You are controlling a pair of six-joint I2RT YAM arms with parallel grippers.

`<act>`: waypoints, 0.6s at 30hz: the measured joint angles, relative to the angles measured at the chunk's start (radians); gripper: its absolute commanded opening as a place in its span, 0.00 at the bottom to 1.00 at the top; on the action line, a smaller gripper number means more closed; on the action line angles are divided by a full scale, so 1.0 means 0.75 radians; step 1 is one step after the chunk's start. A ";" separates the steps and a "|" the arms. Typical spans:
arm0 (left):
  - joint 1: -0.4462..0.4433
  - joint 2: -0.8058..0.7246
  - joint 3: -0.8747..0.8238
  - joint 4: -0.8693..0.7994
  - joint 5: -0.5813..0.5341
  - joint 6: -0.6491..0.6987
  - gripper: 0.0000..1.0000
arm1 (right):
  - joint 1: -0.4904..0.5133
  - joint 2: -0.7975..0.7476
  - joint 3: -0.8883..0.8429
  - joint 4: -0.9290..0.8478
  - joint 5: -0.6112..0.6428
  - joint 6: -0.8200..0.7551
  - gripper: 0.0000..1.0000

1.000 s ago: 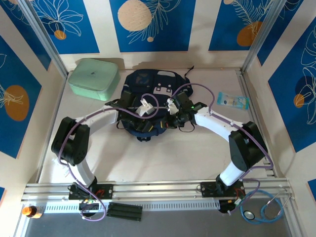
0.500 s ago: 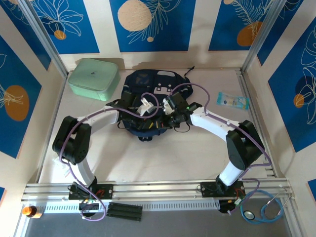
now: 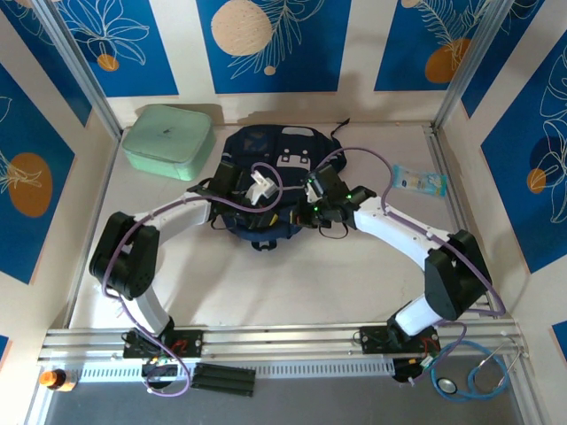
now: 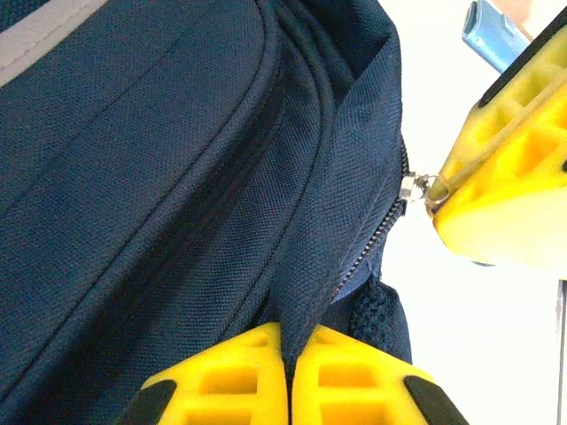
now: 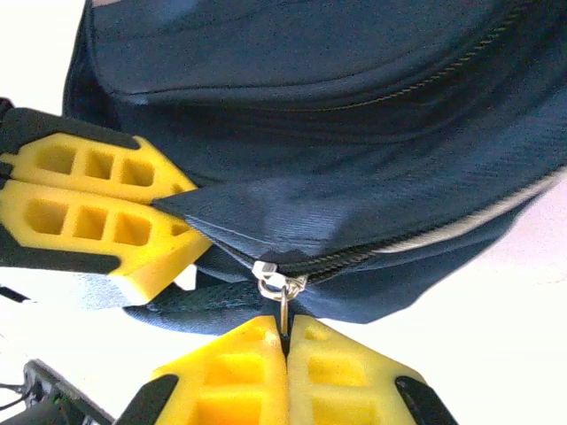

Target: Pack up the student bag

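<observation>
The student bag (image 3: pixel 266 146), navy blue with a grey stripe, lies at the middle back of the table. My left gripper (image 4: pixel 288 335) is shut on a fold of the bag's fabric (image 4: pixel 328 221) beside the zipper. My right gripper (image 5: pixel 286 326) is shut on the metal zipper pull (image 5: pixel 283 305), which hangs from the silver slider (image 5: pixel 270 276) at the bag's near edge. The two grippers sit close together. The left gripper's yellow fingers (image 5: pixel 89 212) are to the left of the slider in the right wrist view. The right gripper's fingers (image 4: pixel 514 177) are at the upper right in the left wrist view.
A mint-green case (image 3: pixel 166 140) stands at the back left, close to the bag. A blue-and-white packet (image 3: pixel 416 181) lies on the table to the right. A stethoscope (image 3: pixel 474 376) rests off the table at the front right. Metal frame posts flank both sides.
My left gripper has closed on the bag's fabric. The right arm swung in toward the left, then back out to the right, still holding the zipper pull.
</observation>
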 measured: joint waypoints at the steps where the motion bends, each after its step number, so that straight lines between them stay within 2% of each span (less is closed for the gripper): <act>1: 0.000 0.000 0.000 0.000 0.000 -0.001 0.00 | 0.000 -0.002 0.002 -0.011 0.015 0.014 0.00; 10: 0.000 0.000 -0.005 0.010 -0.001 -0.007 0.00 | -0.013 -0.002 0.030 -0.078 0.080 0.081 0.00; 17: 0.008 0.000 -0.005 0.007 -0.001 -0.022 0.00 | -0.014 0.007 0.021 -0.003 -0.097 0.015 0.00; 18: 0.010 0.000 -0.005 0.007 -0.001 -0.029 0.00 | -0.009 0.016 0.021 0.009 -0.113 0.006 0.05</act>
